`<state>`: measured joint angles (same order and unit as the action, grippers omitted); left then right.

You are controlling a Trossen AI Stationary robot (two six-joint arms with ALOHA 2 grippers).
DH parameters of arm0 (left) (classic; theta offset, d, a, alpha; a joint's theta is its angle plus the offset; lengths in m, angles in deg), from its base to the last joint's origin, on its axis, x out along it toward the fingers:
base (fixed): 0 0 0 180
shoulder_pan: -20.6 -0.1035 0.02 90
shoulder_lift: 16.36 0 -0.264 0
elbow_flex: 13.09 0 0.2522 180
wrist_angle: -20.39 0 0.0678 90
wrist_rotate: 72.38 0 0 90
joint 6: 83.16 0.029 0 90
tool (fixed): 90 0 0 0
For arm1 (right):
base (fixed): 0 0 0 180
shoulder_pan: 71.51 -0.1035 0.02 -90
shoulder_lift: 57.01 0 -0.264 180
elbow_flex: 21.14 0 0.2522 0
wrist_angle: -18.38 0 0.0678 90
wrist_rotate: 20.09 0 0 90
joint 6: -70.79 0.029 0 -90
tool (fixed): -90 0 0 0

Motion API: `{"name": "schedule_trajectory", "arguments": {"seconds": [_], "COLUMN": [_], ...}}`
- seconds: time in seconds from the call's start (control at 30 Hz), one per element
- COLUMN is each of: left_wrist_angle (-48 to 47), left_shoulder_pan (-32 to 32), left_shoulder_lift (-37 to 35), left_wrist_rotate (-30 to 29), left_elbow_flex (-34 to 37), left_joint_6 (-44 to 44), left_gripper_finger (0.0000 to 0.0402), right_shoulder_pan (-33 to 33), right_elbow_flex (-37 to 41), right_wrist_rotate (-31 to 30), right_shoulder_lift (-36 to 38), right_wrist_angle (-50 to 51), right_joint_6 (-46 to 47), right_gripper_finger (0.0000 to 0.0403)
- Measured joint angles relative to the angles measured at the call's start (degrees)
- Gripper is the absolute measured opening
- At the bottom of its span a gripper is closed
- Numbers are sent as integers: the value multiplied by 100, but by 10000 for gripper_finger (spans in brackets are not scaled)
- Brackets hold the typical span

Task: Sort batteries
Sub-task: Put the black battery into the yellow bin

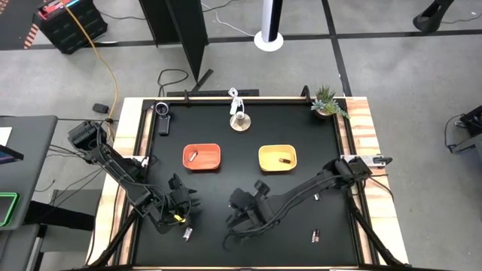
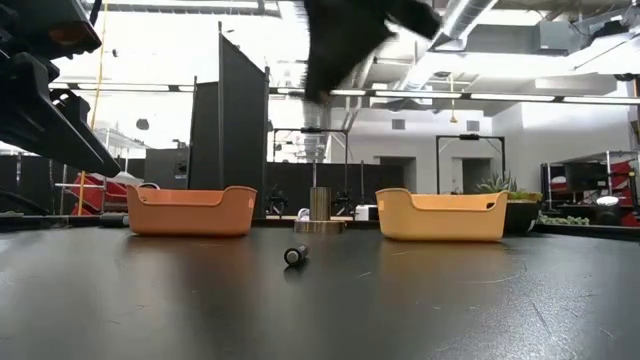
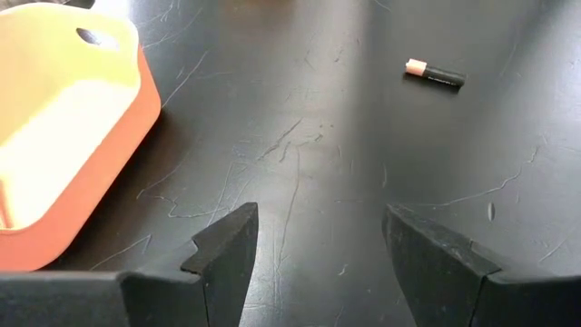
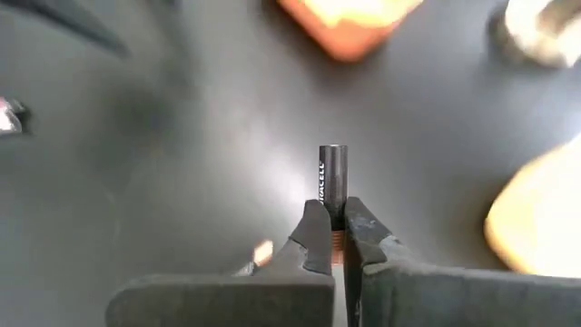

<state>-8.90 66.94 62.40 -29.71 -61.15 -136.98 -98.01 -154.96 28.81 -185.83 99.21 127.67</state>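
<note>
A robotics lab in an open industrial hall.

The black bench with wood edging stands on a grey concrete floor marked with dark tape lines; black partition panels, exposed ceiling ducts, metal racks and loose cables fill the room around it.

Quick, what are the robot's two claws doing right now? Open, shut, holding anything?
Left gripper: open, holding nothing, above the black table.
Right gripper: shut on a small dark cylindrical battery.
</note>
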Motion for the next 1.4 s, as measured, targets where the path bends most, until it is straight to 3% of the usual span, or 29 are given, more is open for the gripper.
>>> {"name": "schedule_trajectory", "arguments": {"seconds": [0.13,0.3,0.53,0.87,1.13,1.4], "left_wrist_angle": [0,-2,-7,-4,0,9], "left_shoulder_pan": [0,-2,-1,0,7,28], "left_shoulder_lift": [0,0,0,0,0,0], "left_wrist_rotate": [-2,-2,-2,-2,-2,-4], "left_elbow_flex": [0,0,0,0,0,0], "left_joint_6": [2,4,4,4,0,-7], "left_gripper_finger": [231,231,231,231,231,231], "right_shoulder_pan": [13,113,343,626,800,841], "right_elbow_flex": [-418,-533,-531,-421,817,3500], "right_wrist_rotate": [-719,-779,-185,370,345,166], "right_shoulder_lift": [8,139,143,128,505,2326], "right_wrist_angle": [-127,-712,-1908,-2764,-2857,-3744], "right_joint_6": [-979,-2010,-3431,-4127,-3598,-2814], "right_gripper_finger": [4,3,3,3,3,3]}}
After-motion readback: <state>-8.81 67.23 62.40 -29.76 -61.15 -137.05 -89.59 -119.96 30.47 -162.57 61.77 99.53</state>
